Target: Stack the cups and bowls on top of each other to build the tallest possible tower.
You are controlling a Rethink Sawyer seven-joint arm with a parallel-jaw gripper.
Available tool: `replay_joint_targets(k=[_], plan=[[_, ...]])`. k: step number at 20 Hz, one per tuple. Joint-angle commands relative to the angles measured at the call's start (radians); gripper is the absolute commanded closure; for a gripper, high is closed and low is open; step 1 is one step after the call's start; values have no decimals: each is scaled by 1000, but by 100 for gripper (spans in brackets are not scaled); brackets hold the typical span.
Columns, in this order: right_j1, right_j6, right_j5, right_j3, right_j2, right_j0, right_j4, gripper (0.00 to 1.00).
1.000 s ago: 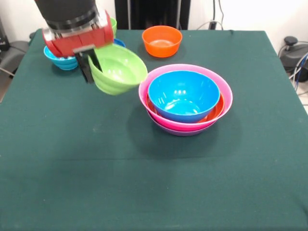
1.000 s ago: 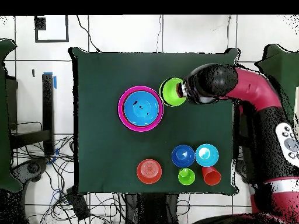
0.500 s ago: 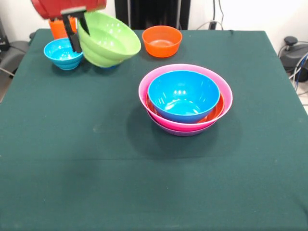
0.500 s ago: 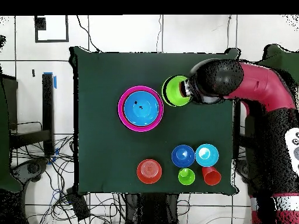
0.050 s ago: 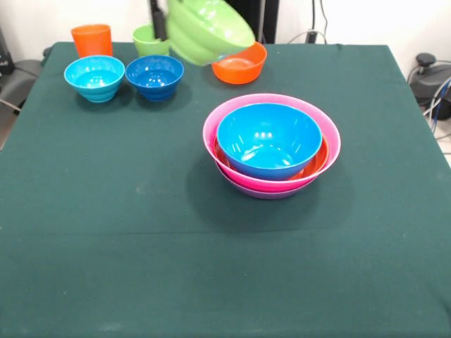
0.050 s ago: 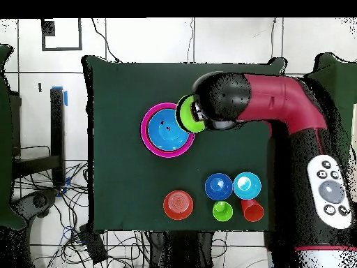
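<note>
Jaws pinch green bowl (image 5: 209, 29) rim; blue bowl (image 5: 268, 139) tops tower (image 5: 271, 179).

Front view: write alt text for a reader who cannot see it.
A lime green plastic bowl hangs tilted in the gripper above a green-clothed table, up and to the left of a nested tower of bowls with a blue bowl on top.

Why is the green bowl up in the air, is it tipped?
Tipped. The green bowl hangs slanted above the table, held by the gripper.
</note>
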Motion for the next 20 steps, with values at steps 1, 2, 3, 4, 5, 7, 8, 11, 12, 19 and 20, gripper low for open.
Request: replay_joint_targets(k=[1,2,3,4,5,7,8,11,12,19,20], plan=[[5,170,-33,89,-73,47,-14,100],[9,170,-39,88,-75,48,-18,100],[12,170,-45,86,-76,50,-21,100],[24,169,-62,86,-75,48,-22,100],[36,170,-81,86,-74,46,-26,100],[55,174,-119,86,-75,47,-43,100],[62,176,-135,86,-77,48,-52,100],[65,195,-155,76,-103,70,-84,100],[69,198,-160,72,-111,76,-90,100],[74,187,-172,49,-154,110,-94,100],[73,187,-170,46,-160,115,-94,100]])
